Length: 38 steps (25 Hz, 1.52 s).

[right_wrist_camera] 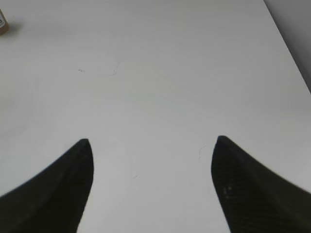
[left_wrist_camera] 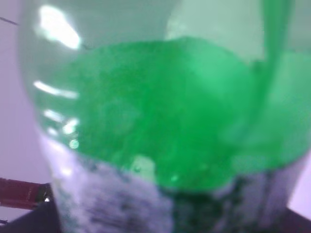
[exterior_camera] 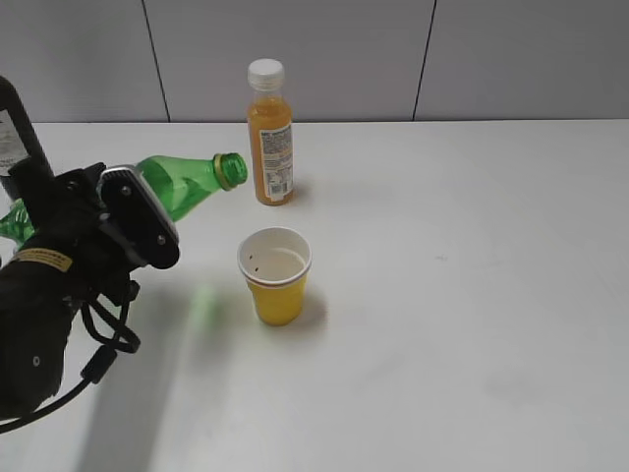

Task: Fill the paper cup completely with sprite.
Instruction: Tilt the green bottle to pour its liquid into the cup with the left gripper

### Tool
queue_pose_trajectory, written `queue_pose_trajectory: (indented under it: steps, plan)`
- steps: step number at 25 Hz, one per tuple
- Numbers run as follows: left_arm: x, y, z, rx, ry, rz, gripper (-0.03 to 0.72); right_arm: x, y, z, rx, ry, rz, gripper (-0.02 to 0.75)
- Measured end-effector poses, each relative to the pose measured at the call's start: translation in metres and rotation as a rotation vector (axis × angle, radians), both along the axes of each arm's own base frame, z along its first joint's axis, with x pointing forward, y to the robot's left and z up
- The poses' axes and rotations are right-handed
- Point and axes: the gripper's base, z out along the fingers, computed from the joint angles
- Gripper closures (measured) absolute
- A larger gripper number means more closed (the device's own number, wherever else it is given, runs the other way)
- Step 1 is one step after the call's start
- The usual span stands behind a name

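**Bottle tipped, mouth short of the cup**

Starting at the left: the left gripper has the sprite bottle clamped round its body, the jaws closed about as far as the plastic allows. From the left wrist view all you get is the green wall of the sprite bottle pressed up against the lens, with the pale label blurred below, so the grip reads as firm. A dark glass bottle stands behind the arm at the far left edge.

The bottle lies nearly flat, its long axis running left to right and slightly away from me, open neck pointing right. That mouth sits up and to the left of the paper cup, which stands upright on the table, near the middle. I would judge the mouth is not yet over the rim (hard to be sure from this slant), so the coming move depends on carrying the neck a little right and toward me before tipping further. The cup looks empty so far.

Just behind the cup stands the orange juice bottle, capped, close to the neck's path; a swing backward could knock it.

Farther right the table lies bare. The right gripper hangs over that bare white stretch with its jaws spread wide, holding nothing, well apart from the cup. The left arm is plainly the nearer.
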Motion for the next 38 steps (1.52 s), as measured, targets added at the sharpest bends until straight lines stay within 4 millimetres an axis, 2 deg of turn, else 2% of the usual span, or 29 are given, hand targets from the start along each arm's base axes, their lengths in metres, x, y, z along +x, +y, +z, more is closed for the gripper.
queue_pose_trajectory:
  steps: [13, 38]
  plan:
    - [-0.0030, 0.0007, -0.0018, 0.149, 0.025, -0.035, 0.233, 0.0000, 0.0000, -0.0001, 0.000, 0.001, 0.000, 0.154]
    - [-0.0025, 0.0022, -0.0019, 0.239, 0.036, -0.050, 0.233, 0.0000, 0.0000, -0.0001, 0.000, 0.001, 0.000, 0.154]
